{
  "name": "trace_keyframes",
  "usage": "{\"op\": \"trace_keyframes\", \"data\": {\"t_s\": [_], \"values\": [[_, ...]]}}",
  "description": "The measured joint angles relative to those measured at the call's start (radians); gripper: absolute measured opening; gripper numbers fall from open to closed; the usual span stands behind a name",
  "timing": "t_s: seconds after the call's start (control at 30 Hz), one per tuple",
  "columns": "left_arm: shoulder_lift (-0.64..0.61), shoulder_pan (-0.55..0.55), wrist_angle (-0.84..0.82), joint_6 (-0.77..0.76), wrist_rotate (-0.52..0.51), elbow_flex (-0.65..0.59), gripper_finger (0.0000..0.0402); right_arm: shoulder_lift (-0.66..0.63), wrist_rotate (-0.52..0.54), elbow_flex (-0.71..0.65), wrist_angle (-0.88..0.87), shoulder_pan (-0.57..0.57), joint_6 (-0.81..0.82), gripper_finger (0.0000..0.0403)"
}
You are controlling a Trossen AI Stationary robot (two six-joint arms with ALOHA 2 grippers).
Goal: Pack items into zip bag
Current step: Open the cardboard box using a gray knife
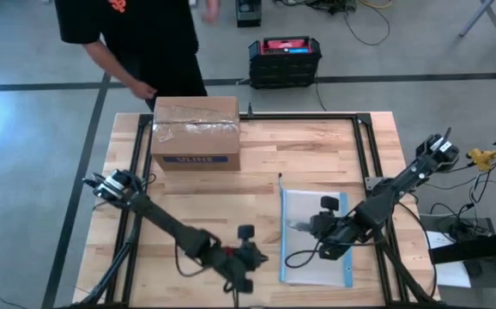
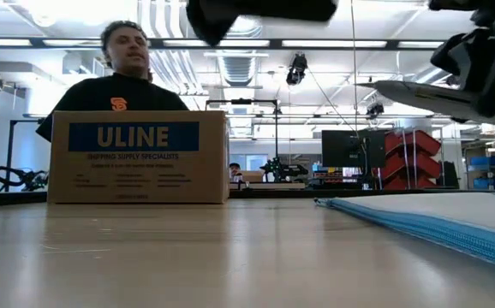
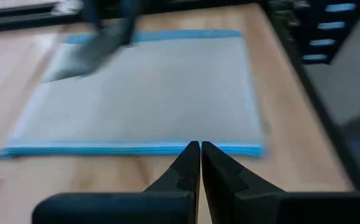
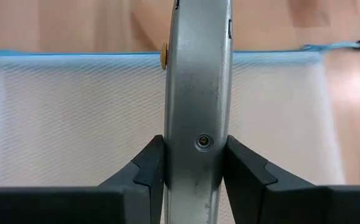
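Behind the table [image 1: 257, 163] a person stood by the box [image 1: 195, 133]. Right gripper [image 4: 195, 168] clamped a flat metal tool [image 4: 197, 81] above the closed bag [image 1: 314, 236]; it might slip. Left gripper [image 3: 200, 163] waited shut nearby.

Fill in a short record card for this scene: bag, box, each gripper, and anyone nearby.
zip bag: flat on the wooden table, blue-edged
box: brown ULINE carton at the far side
right gripper: over the bag, shut on a flat silver tool
left gripper: shut, empty, beside the bag's edge
person: standing behind the box
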Motion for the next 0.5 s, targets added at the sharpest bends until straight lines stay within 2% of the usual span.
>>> {"op": "trace_keyframes", "data": {"t_s": [0.13, 0.27, 0.37, 0.5], "values": [[-0.031, 0.036, 0.243, 0.048, -0.062, -0.155, 0.0002, -0.07, -0.076, -0.019, 0.001, 0.025, 0.025, 0.0104], [-0.026, 0.072, 0.569, 0.128, -0.02, -0.27, 0.0023, -0.169, -0.153, -0.047, 0.031, 0.021, -0.005, 0.0104], [0.0, 0.091, 0.754, 0.197, -0.02, -0.314, 0.005, -0.232, -0.23, -0.082, 0.146, 0.002, -0.074, 0.0104], [0.03, 0.099, 0.93, 0.323, -0.021, -0.322, 0.0094, -0.28, -0.396, -0.139, 0.377, -0.048, -0.174, 0.0104]]}}
